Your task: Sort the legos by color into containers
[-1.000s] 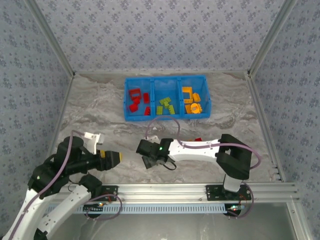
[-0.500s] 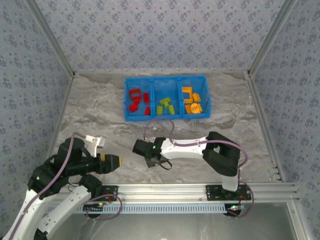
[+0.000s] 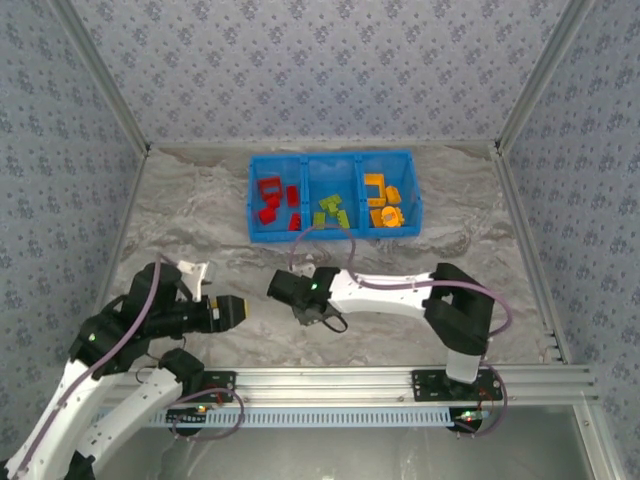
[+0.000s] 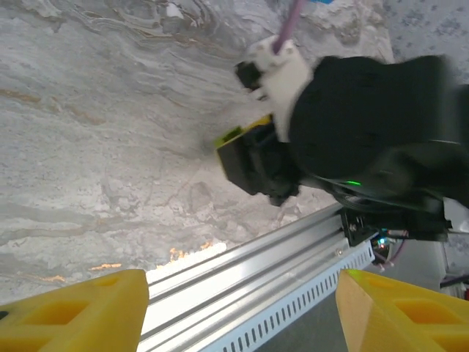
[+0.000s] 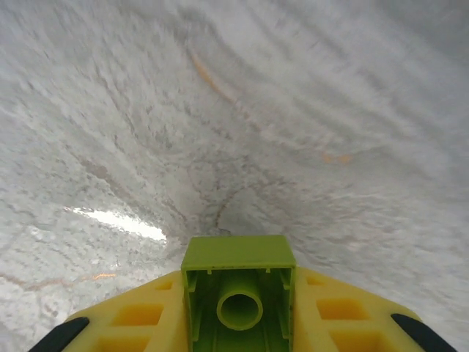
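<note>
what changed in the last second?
The right gripper, shut on a green brick, drifted slightly toward the blue bin. The left arm shifted slightly right and away from the near edge; its open left gripper barely moved. The sorted bricks stayed put.

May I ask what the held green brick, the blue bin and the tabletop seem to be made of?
The green brick: moulded plastic, smooth, slightly glossy; crisp walls, hollow tube underneath. The blue bin: likely plastic, uniform bright colour, thin dividers. The tabletop: marble-look veining with a glare patch; stone or printed laminate, unclear.
</note>
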Robot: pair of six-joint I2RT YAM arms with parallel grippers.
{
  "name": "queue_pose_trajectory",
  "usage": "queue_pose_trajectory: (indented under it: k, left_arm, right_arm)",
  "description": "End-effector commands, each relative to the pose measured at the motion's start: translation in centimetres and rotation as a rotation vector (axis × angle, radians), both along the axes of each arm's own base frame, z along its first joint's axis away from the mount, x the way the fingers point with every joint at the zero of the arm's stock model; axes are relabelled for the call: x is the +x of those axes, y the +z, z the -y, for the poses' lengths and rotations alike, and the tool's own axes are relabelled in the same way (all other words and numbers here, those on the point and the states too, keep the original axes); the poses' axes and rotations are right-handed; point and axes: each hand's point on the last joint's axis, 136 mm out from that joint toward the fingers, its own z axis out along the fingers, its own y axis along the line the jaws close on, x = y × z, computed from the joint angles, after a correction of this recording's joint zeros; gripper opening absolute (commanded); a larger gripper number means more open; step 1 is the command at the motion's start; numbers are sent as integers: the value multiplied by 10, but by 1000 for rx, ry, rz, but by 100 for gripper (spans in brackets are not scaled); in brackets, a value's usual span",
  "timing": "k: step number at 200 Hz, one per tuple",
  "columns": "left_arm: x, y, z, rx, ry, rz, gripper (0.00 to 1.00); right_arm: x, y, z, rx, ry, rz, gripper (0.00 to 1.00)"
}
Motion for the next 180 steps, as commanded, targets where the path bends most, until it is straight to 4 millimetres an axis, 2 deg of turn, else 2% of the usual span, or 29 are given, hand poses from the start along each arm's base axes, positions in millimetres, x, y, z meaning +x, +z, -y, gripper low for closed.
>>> queue_pose_trajectory:
  k: [1, 15, 39, 72, 90, 118, 150, 180]
  left_arm:
    - [35, 36, 18, -64, 33, 98, 67]
    - [54, 47, 29, -40, 39, 119, 66]
    - [80, 69, 56, 53, 13, 207, 66]
    - [103, 90, 94, 130, 20, 320, 65]
    - [110, 98, 109, 123, 28, 353, 66]
    - [111, 97, 122, 124, 16, 356, 65]
    - [102, 89, 124, 143, -1, 352, 66]
    - [96, 81, 122, 151, -1, 341, 65]
  right_arm:
    - [34, 62, 19, 41, -31, 119, 28]
    - [57, 82, 29, 84, -62, 147, 28]
    - [102, 103, 47, 127, -113, 168, 28]
    - [164, 104, 58, 166, -178, 158, 29]
    - [189, 94, 59, 157, -197, 137, 29]
    - [217, 69, 57, 149, -218, 91, 29]
    - [234, 42, 53, 134, -226, 51, 29]
    - [241, 25, 50, 115, -226, 25, 31]
